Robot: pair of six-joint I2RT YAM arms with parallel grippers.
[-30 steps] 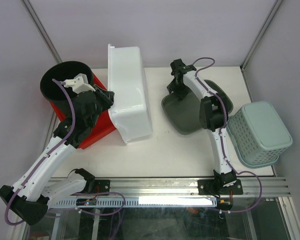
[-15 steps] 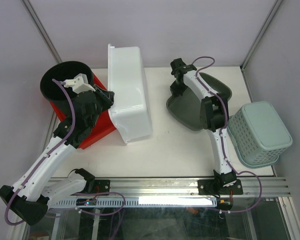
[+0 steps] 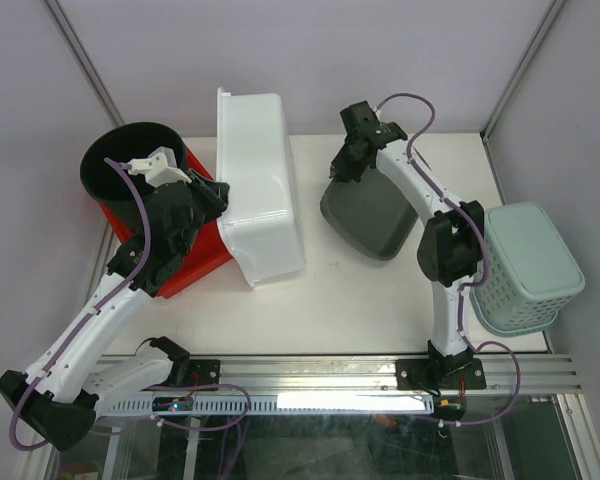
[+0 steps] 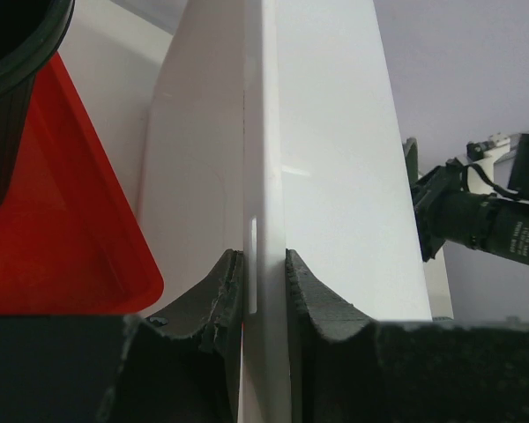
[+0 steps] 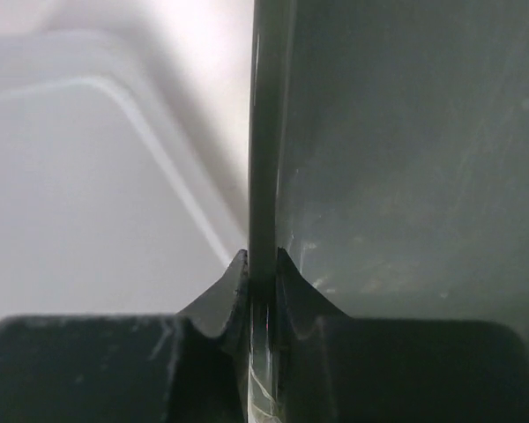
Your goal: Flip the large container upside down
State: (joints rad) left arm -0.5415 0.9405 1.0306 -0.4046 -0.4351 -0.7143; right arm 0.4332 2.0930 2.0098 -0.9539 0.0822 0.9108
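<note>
The large container (image 3: 260,190) is a white rectangular tub, tipped onto its side at the table's back left, its rim toward the left. My left gripper (image 3: 218,198) is shut on that rim; in the left wrist view the fingers (image 4: 263,264) pinch the thin white edge of the tub (image 4: 326,159). My right gripper (image 3: 342,165) is shut on the rim of a grey-green tub (image 3: 365,215), which hangs tilted with its underside showing. In the right wrist view the gripper (image 5: 262,260) clamps the dark edge of the grey-green tub (image 5: 406,159).
A red bin (image 3: 195,262) and a black bucket (image 3: 130,160) stand against the white tub's left side. A pale teal basket (image 3: 525,265) overhangs the table's right edge, beside the right arm. Metal frame posts rise at both back corners.
The right gripper closed on the grey-green tub's rim, then lifted and tilted it up and leftward. The left gripper and the white tub have not moved.
</note>
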